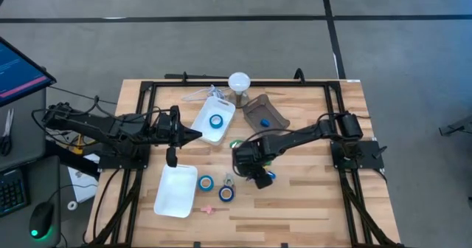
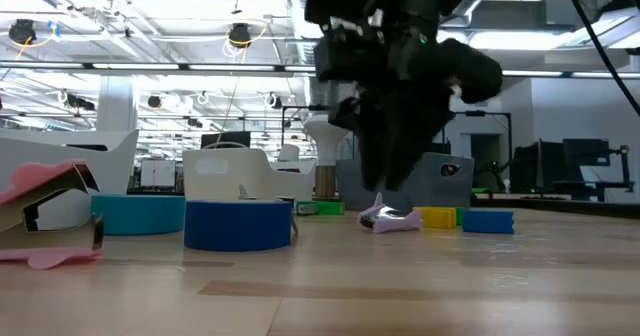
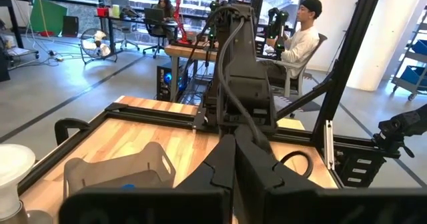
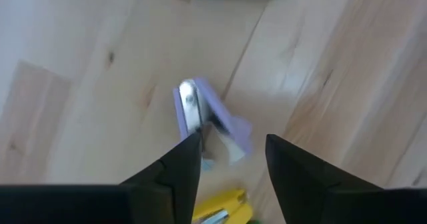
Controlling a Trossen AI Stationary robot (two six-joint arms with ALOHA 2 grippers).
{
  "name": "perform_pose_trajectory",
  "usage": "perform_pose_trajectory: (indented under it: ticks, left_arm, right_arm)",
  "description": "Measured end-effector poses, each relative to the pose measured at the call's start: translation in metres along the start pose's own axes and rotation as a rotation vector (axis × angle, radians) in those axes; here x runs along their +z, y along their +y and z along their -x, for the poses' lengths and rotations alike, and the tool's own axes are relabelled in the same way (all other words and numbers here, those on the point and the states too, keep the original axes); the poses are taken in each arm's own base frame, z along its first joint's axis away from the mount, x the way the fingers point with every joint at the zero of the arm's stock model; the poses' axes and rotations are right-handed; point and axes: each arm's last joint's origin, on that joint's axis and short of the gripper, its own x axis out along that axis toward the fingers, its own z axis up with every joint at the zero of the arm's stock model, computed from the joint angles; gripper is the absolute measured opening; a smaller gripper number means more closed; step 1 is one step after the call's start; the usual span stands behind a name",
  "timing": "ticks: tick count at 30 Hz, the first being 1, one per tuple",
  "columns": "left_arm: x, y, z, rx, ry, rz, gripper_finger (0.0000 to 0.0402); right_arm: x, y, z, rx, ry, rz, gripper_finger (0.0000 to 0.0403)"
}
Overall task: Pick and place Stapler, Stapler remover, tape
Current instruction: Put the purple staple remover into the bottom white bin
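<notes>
loose blue tape rolls [image 1: 206, 182] on the worktop [image 1: 310, 204] at 7 o'clock of the right end effector [image 1: 254, 176], pink staple remover [image 1: 207, 209] further down. white tray [image 1: 214, 120] has 1 tape, grey tray [image 1: 265, 114] a blue bit, 2nd white tray [image 1: 175, 191] looks bare. right end effector open, holding nothing, over a purple staple remover [image 4: 207, 121]. left end effector [image 1: 198, 135] shut, by the white tray.

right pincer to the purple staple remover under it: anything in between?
Nothing visible. The right pincer hangs open directly over the purple staple remover. A yellow item lies beside it, not in the path.
</notes>
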Motion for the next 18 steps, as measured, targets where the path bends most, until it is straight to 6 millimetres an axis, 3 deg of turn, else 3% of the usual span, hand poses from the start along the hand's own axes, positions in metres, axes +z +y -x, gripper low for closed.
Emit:
perform_pose_trajectory:
  ticks: [11,18]
  left_arm:
    - [0.0,0.0,0.0,0.0,0.0,0.0,0.0003]
    - [0.0,0.0,0.0,0.0,0.0,0.0,0.0003]
  right_arm:
    - [-0.012,0.002,-0.015,0.004,0.015,-0.021,0.015]
    - [-0.009,-0.002,-0.016,-0.012,-0.034,-0.034,0.014]
